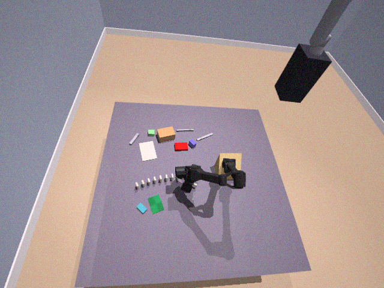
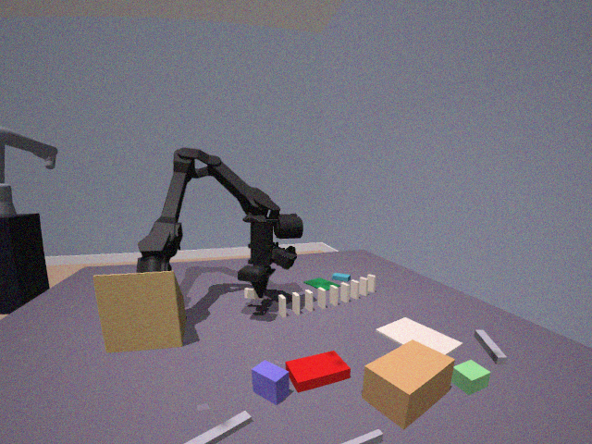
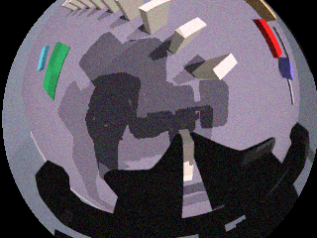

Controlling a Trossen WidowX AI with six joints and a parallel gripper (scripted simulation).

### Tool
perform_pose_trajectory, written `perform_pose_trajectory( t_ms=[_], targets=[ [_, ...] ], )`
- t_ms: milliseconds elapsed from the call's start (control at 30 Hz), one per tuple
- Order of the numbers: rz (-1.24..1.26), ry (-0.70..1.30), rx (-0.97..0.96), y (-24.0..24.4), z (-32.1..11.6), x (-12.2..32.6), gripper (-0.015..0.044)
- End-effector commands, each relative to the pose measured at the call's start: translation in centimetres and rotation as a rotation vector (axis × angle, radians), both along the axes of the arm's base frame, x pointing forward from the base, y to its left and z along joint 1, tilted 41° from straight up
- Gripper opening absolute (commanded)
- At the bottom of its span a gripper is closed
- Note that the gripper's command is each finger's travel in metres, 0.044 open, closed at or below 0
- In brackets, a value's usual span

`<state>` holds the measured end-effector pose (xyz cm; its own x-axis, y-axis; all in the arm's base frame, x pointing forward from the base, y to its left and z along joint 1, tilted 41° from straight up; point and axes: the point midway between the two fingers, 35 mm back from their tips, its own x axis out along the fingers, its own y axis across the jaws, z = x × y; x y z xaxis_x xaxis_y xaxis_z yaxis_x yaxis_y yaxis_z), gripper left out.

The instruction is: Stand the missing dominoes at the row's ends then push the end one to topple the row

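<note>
Domino [image 1: 194,184] [image 2: 249,292] [image 3: 188,171], pale and slim, was pinched between my fingers [image 2: 258,288], about midway between the counter's left and right edges in the top view. Whether it touched the counter [image 1: 248,216] [image 2: 229,344] [image 3: 149,154], I couldn't tell. Beside it, the standing row [image 1: 154,180] [image 2: 333,295] [image 3: 155,16] ran toward the left edge, all upright. A green card [image 1: 155,204] [image 2: 321,283] [image 3: 55,71] and a cyan block [image 1: 141,207] [image 2: 341,277] [image 3: 44,58] lay toward the lower left corner; a red block [image 1: 180,146] [image 2: 317,370] [image 3: 267,39] and an orange box [image 1: 166,134] [image 2: 407,382] sat toward the top edge.
</note>
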<state>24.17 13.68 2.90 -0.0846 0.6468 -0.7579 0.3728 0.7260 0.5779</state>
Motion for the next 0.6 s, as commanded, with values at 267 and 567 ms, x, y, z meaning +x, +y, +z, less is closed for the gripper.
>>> perform_pose_trajectory(
  t_ms=[267,567],
  targets=[
    [-0.010,-0.032,0.004,-8.0,10.0,1.9,0.0026],
    [0.221,-0.229,0.015,-3.5,14.0,-1.7,0.0026]
  ],
)
